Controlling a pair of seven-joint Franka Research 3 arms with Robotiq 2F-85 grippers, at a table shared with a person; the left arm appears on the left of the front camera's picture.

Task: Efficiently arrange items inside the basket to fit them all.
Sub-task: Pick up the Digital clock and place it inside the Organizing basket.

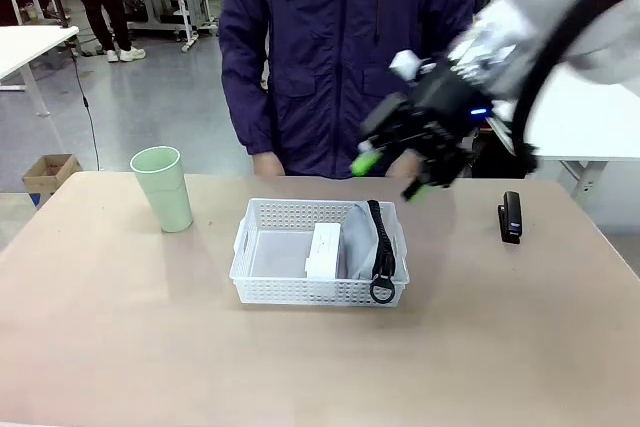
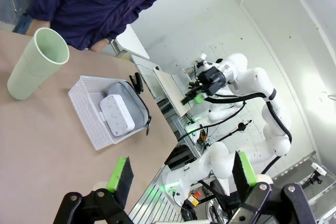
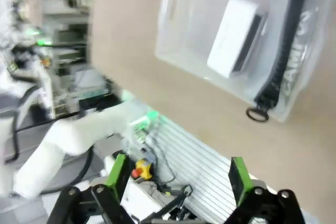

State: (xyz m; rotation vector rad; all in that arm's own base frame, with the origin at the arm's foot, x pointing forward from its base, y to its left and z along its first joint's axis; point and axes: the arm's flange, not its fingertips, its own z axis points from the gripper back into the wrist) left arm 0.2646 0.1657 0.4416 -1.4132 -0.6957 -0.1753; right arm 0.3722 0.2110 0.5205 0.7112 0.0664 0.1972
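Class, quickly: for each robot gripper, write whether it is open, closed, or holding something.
Left gripper: open, holding nothing.
Right gripper: open, holding nothing.

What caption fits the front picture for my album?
An open robot tool hangs near a basket with pouch and box; cup and black gadget sit outside.

Shallow white basket (image 1: pixel 320 293) held white box (image 1: pixel 323 250) beside grey pouch (image 1: pixel 360 240), green cup (image 1: pixel 163 188) stood upright left of it, black device (image 1: pixel 511 217) lay right.
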